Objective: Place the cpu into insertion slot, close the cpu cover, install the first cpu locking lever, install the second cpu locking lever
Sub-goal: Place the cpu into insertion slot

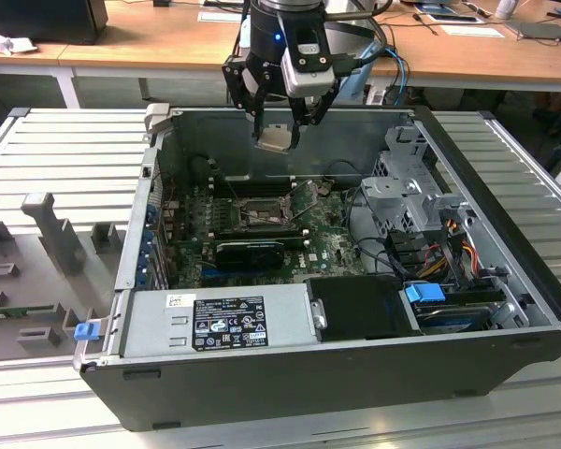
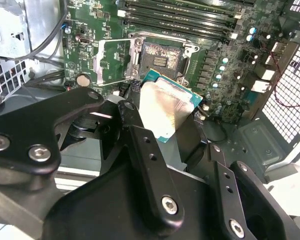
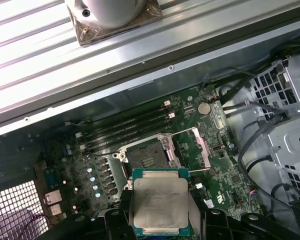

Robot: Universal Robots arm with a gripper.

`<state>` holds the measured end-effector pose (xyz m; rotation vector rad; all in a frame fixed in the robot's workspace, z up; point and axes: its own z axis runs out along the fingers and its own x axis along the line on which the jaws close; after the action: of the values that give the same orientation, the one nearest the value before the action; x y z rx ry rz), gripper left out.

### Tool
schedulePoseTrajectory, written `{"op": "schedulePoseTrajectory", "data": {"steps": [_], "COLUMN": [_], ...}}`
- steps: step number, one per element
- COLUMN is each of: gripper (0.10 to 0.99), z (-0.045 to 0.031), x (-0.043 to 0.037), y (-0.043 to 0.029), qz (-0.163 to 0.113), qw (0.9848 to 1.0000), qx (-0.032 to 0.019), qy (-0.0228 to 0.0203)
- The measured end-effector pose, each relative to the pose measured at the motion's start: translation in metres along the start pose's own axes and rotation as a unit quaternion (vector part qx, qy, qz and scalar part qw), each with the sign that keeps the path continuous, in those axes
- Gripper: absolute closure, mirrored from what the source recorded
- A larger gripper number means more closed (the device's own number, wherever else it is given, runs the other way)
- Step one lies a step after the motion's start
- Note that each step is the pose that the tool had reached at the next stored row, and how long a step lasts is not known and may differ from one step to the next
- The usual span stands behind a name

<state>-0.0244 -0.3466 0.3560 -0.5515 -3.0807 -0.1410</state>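
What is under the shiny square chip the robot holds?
Below the cpu, held by the gripper, lies the green board with the empty insertion slot. The chip hides its own underside.

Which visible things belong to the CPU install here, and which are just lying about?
Job: gripper, holding silvery-beige square cpu; dark square insertion slot; open silvery cpu cover frame.
Bystanders: long black memory slots; long black expansion card; grey metal power supply box.

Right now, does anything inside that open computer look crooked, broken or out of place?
Nothing looks damaged or spilled. The cpu is held in the pincer above the open case, not yet in the insertion slot, which lies bare with the cpu cover swung open beside it. That looks like unfinished work, not a fault.
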Motion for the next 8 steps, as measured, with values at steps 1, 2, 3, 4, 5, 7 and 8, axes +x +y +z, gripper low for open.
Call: {"op": "schedulePoseTrajectory", "data": {"steps": [1, 2, 3, 4, 5, 7, 8], "gripper": [0.557, 0.557, 0.557, 0.557, 0.557, 0.557, 0.557], "z": [0.0000, 0.0001, 0.0001, 0.0001, 0.0002, 0.0003, 0.0003], "x": [0.0000, 0.0000, 0.0000, 0.0000, 0.0000, 0.0000, 0.0000], "y": [0.0000, 0.0000, 0.0000, 0.0000, 0.0000, 0.0000, 0.0000], "qz": [0.001, 0.001, 0.002, 0.003, 0.004, 0.005, 0.006], "qw": [1.0000, 1.0000, 1.0000, 1.0000, 1.0000, 1.0000, 1.0000], "qx": [0.0000, -0.0001, -0.0001, -0.0001, -0.0001, -0.0001, -0.0002], "qy": [0.0000, -0.0001, -0.0002, -0.0002, -0.0003, -0.0004, -0.0005]}}
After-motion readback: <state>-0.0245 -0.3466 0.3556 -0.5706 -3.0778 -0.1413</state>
